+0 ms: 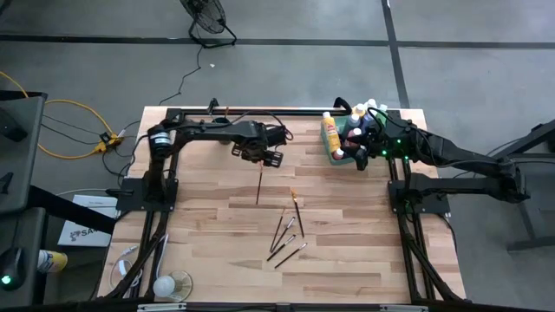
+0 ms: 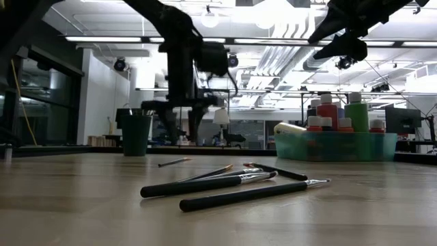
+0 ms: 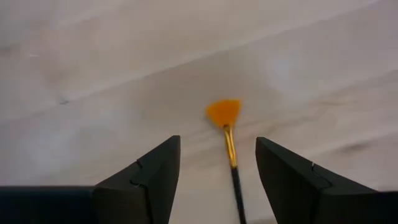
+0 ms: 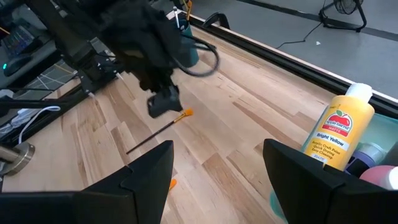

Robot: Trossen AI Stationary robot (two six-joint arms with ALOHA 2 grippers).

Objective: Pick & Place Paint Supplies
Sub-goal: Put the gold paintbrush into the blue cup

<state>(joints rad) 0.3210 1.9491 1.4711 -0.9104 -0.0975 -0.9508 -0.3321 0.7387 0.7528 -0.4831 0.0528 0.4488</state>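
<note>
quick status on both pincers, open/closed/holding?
Left pincer: open, empty, fingers on either side of the fan paintbrush lying on the table.
Right pincer: open, empty, beside the yellow paint bottle at the tray.

Left gripper (image 3: 217, 180) open, low; right gripper (image 4: 217, 180) apparently open, raised.

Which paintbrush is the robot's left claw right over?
The fan-tipped paintbrush lying alone, with orange bristles. It lies between the open left gripper's fingers, while the other paintbrushes sit clustered farther down the table.
</note>
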